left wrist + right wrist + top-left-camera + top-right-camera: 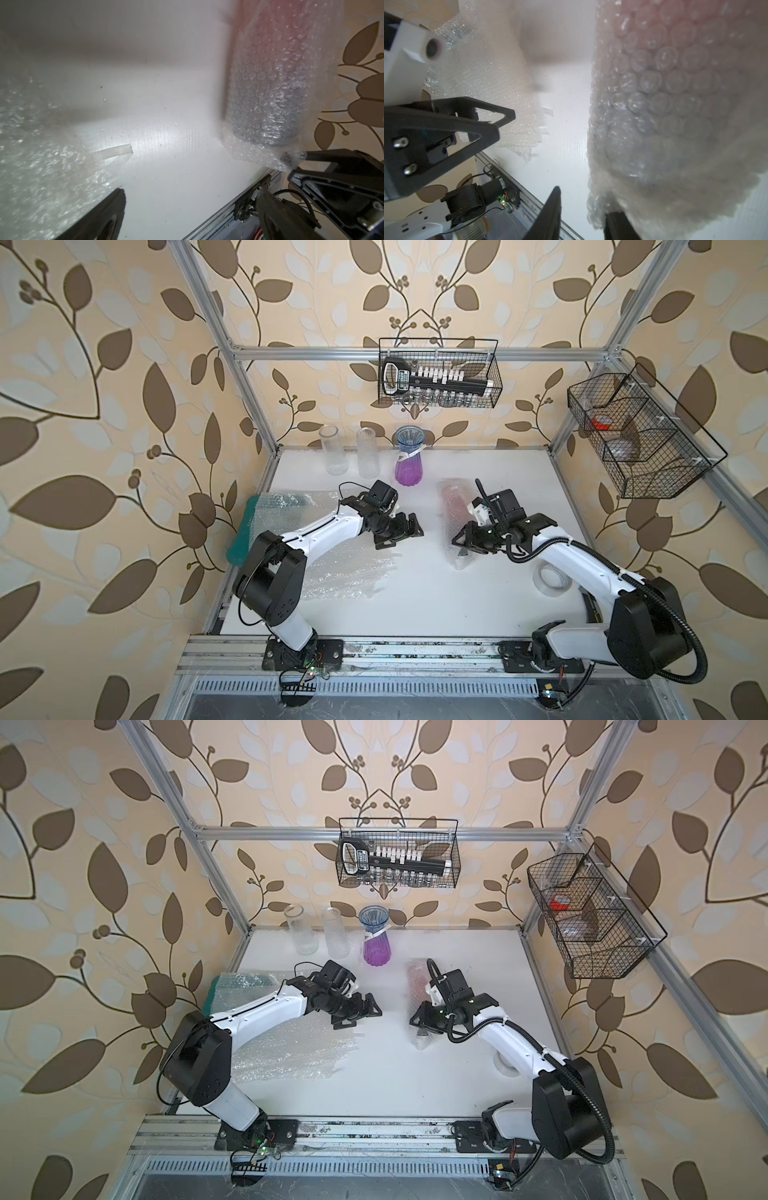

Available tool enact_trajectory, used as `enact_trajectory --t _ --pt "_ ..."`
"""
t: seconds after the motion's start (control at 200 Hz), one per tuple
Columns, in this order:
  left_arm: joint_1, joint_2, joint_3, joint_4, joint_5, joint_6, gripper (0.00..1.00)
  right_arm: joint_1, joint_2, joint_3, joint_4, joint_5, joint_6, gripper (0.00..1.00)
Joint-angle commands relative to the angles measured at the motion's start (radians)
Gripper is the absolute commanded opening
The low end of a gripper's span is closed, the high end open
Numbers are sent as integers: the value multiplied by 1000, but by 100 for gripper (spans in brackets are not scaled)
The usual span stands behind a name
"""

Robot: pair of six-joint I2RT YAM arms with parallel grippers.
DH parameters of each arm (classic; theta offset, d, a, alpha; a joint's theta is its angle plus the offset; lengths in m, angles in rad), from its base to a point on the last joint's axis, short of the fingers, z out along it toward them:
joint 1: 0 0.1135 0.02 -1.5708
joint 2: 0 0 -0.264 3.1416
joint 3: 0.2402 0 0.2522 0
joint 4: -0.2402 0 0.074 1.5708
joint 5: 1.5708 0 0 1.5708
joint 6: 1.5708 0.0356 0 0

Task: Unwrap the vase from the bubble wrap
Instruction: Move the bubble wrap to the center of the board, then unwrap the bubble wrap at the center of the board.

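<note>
Right pincer [457,545]: jaws parted, one finger touching near end of bubble wrap [451,518], nothing pinched. Bubble wrap wound round reddish vase [455,497]; bundle lies flat on table [436,605], right of purple vase [408,470], nearer arm bases. Left pincer [405,536]: spread wide, empty, in front of purple vase. Loose bubble wrap sheets [345,572]: front-left of purple vase.

The wrapped vase [453,497] lies on the table [415,605], right of the loose bubble wrap sheets [345,572].
</note>
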Motion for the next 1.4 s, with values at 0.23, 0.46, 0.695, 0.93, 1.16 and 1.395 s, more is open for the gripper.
enact_trajectory --t 0.23,0.46,0.695,0.93,1.16,1.395 --pt "-89 117 221 -25 -3 -64 99 -26 -107 78 -167 149 -41 52" --pt "-165 231 364 -47 -20 -94 99 -103 -153 130 -307 291 -69 52" --pt "-186 264 385 -52 -23 -115 98 -119 -132 86 -263 247 -68 53" --pt "-201 266 359 -23 15 -125 78 -124 -87 12 -117 95 -51 53" --pt "-211 292 360 -9 59 -130 74 -123 -16 9 -85 72 -63 51" --pt "-223 322 374 -10 74 -136 66 -118 11 -4 -99 63 -75 47"
